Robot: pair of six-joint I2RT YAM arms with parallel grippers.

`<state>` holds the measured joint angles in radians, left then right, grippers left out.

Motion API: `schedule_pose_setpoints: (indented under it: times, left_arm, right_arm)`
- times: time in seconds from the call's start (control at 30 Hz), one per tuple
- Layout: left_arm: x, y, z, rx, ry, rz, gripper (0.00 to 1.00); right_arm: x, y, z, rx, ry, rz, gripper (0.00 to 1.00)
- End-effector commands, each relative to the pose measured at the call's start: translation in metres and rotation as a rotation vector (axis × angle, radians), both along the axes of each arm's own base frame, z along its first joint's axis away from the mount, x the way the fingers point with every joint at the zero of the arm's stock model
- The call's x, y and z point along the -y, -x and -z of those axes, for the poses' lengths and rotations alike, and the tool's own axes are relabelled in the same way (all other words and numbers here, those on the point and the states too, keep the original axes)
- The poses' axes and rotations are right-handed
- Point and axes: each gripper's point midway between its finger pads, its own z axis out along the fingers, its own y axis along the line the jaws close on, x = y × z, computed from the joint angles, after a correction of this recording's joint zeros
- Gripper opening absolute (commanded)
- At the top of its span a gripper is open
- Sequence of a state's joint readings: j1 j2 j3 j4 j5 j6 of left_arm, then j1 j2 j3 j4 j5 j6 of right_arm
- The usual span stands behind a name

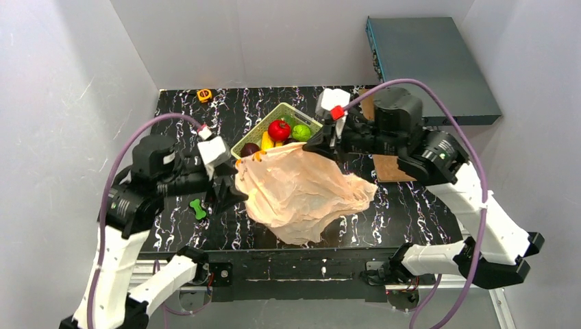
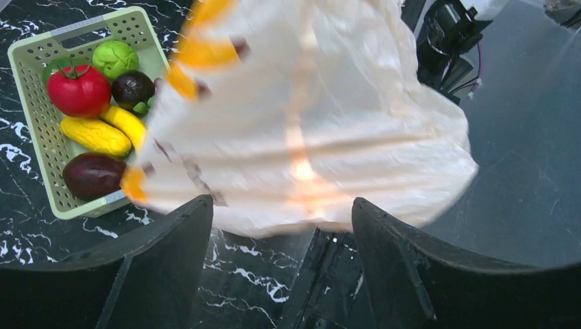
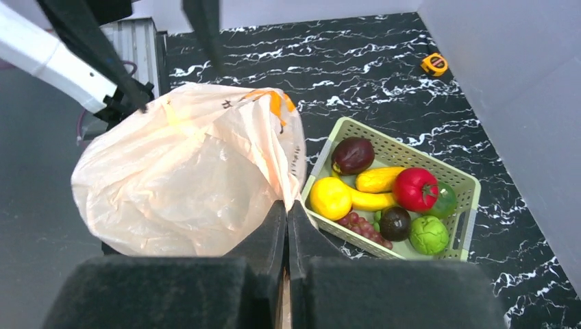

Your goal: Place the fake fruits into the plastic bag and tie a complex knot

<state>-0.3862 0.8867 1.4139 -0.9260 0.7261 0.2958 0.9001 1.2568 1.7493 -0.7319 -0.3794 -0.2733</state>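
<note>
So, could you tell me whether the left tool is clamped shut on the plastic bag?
No, the left tool has its two fingers wide apart, and the bag sits unpinched beyond them.

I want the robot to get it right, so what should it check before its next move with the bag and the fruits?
1. Right gripper pinching the plastic bag: ok, shut on its edge.
2. Left gripper gripping the bag too: not ok, it is open, with the bag just in front of it.
3. Bag mouth wide open: cannot tell.
4. Fake fruits in the bag: not ok, the ones in view lie in the basket.
5. Basket close beside the bag: ok.
</note>
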Motion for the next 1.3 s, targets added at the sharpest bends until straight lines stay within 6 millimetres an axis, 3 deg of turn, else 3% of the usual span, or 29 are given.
schedule_pose_setpoints:
  times: [0.0,0.07,0.13,0.2,0.23,0.27,0.33,0.4,0.47,0.53,0.67,0.8,0.9,1.1,1.17,1.27]
  left_arm:
    - [-0.015,0.031,0.01,0.024,-0.019,0.014,0.77]
    - [-0.011,0.041,0.007,0.033,-0.002,0.085,0.8]
    - [-0.01,0.026,0.01,0.01,-0.027,0.05,0.79]
    - [-0.004,0.001,0.002,-0.204,0.067,-0.168,0.78]
    - [-0.007,-0.013,0.0,-0.41,0.18,-0.382,0.77]
    - [-0.005,-0.012,-0.008,-0.486,0.274,-0.396,0.76]
    - [-0.012,-0.019,0.004,-0.583,0.291,-0.497,0.76]
    - [-0.005,-0.024,0.015,-0.676,0.335,-0.499,0.76]
    - [-0.006,-0.037,0.038,-0.761,0.328,-0.566,0.76]
    - [-0.006,-0.038,0.052,-0.816,0.311,-0.588,0.76]
    - [-0.003,-0.038,0.062,-0.856,0.321,-0.581,0.68]
    - [0.001,-0.049,0.05,-0.823,0.381,-0.532,0.35]
    - [-0.015,-0.06,0.035,-0.749,0.444,-0.581,0.0]
    - [-0.065,-0.064,0.026,-0.644,0.606,-0.703,0.0]
    - [-0.071,-0.068,0.019,-0.633,0.647,-0.674,0.0]
    - [-0.061,-0.064,-0.009,-0.503,0.625,-0.528,0.0]
  right_arm:
    - [0.01,-0.001,-0.014,-0.028,-0.066,0.035,0.01]
    - [0.011,-0.001,-0.014,-0.038,-0.077,0.033,0.01]
    - [0.013,-0.001,-0.016,-0.045,-0.088,0.043,0.01]
    - [0.015,-0.008,-0.021,-0.054,-0.104,0.091,0.01]
    - [0.016,-0.014,-0.018,-0.048,-0.101,0.126,0.01]
    - [0.016,-0.019,-0.017,-0.038,-0.099,0.143,0.01]
    - [0.016,-0.028,-0.015,-0.025,-0.103,0.188,0.01]
    - [0.013,-0.03,-0.016,-0.051,-0.111,0.198,0.01]
    - [0.01,-0.033,-0.019,-0.057,-0.121,0.198,0.01]
    - [0.007,-0.036,-0.021,-0.056,-0.128,0.202,0.01]
    - [0.003,-0.035,-0.026,-0.063,-0.141,0.189,0.01]
    - [0.011,-0.03,-0.022,-0.059,-0.123,0.187,0.01]
    - [0.04,-0.04,-0.003,-0.053,-0.081,0.268,0.01]
    - [0.121,-0.062,0.048,-0.031,0.067,0.44,0.01]
    - [0.131,-0.062,0.063,-0.039,0.101,0.445,0.01]
    - [0.119,-0.052,0.071,-0.109,0.107,0.356,0.01]
